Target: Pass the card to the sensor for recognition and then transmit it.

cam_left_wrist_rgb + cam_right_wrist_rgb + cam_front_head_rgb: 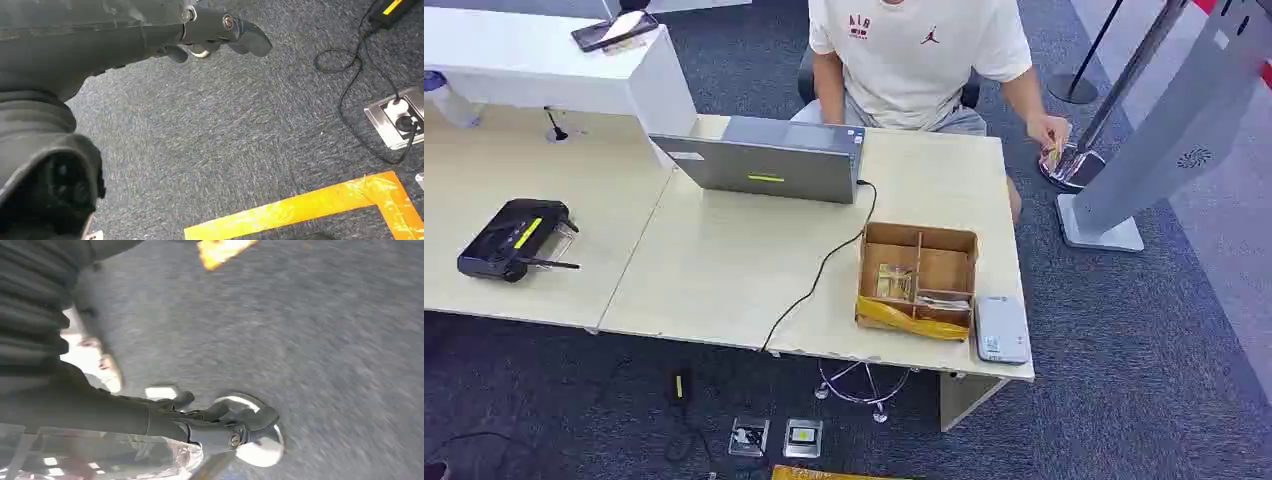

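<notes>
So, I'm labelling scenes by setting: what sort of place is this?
Probably an office reception or check-in desk: a laptop on a pale desk, a seated person, and a stanchion post on carpet.

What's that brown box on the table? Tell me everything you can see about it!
The cardboard box is an open, lidless tray that looks like brown cardboard, split by dividers into compartments. Clear, shiny packets lie inside. Yellow tape runs along its near edge. It sits flat near the desk's right front corner, beside a small white device. A black cable runs close to its left side.
</notes>
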`<state>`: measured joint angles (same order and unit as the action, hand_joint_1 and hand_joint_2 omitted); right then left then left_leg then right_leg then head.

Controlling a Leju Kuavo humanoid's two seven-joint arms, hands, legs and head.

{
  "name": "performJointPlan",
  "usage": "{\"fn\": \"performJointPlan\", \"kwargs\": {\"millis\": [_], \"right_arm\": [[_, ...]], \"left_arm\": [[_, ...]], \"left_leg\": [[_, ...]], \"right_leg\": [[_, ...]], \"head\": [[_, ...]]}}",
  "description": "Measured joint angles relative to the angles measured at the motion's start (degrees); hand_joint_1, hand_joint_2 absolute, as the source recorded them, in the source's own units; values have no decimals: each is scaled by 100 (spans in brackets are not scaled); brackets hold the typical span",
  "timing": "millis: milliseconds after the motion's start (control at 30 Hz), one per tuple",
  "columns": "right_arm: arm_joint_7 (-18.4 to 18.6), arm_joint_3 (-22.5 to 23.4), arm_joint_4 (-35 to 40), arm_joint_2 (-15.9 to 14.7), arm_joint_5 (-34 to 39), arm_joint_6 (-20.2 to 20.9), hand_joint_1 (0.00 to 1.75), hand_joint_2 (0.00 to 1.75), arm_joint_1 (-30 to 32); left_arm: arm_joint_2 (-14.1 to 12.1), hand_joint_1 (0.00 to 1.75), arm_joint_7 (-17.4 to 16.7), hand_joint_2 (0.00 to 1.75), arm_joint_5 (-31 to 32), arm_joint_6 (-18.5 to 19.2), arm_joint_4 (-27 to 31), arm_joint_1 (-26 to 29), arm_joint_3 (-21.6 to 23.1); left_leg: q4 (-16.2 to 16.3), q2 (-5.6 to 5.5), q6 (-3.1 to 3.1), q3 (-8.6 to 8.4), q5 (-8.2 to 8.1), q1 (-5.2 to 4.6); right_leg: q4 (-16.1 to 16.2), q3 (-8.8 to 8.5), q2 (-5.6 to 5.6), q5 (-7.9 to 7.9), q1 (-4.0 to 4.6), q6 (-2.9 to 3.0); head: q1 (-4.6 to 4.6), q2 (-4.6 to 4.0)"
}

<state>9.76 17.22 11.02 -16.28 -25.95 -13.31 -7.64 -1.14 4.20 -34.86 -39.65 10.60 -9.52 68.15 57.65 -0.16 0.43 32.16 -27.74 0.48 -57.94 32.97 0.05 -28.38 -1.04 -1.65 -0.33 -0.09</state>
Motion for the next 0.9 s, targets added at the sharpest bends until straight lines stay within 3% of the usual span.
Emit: {"fn": "performJointPlan", "kwargs": {"millis": [133, 300, 400, 467, 533, 633, 700, 900], "right_arm": [[-476, 186, 0, -101, 287, -318, 0, 175, -101], [-1377, 509, 11, -302, 763, -787, 0, 175, -542], [-2111, 654, 112, -437, 945, -919, 0, 175, -906], [-2929, 698, 256, -547, 962, -1006, 0, 175, -1233], [-3345, 695, 468, -665, 887, -1034, 0, 175, -1583], [-3321, 602, 939, -782, 693, -1091, 0, 175, -1997], [-2970, 379, 1507, -865, 562, -1170, 0, 175, -2180], [-2488, -551, 3214, -1082, -387, -1345, 0, 175, -2769]], "left_arm": [[2, 0, -35, 0, -2, 0, 0, 0, 0], [15, 0, -94, 0, 74, -2, -2, -7, -2], [26, 0, -138, 0, 190, -2, -4, -6, -7], [26, 0, -144, 0, 317, -2, -4, -6, -24], [28, 0, -144, 0, 435, -2, -4, -13, -74], [26, 0, -125, 0, 568, 0, -4, -6, -107], [22, 0, -51, 0, 612, 7, -4, -4, -111], [13, 0, 159, 0, 710, 68, -4, -1, -118]], "left_leg": [[0, 0, 0, 2, 0, -1], [1, 4, 3, -2, 3, -2], [1, 4, 8, 0, 8, -5], [1, 4, 5, 0, 11, -7], [2, 5, 7, -3, 13, -6], [3, -6, 12, 1, 19, -6], [3, -23, 15, 7, 23, -9], [2, -22, 12, 8, 24, -7]], "right_leg": [[0, -2, 1, 0, -1, 0], [-1, -4, 5, 3, -2, -3], [-1, -7, 3, 7, -5, -6], [-2, -3, 4, 11, -7, -6], [-3, -9, 4, 12, -6, -7], [-3, -12, -10, 13, -6, -8], [-4, -12, -27, 13, -8, -8], [-6, -7, -22, 13, -7, -8]], "head": [[-2, 0], [0, 0], [0, 0], [-2, 0], [0, 0], [0, 0], [-2, 0], [-2, 0]]}}
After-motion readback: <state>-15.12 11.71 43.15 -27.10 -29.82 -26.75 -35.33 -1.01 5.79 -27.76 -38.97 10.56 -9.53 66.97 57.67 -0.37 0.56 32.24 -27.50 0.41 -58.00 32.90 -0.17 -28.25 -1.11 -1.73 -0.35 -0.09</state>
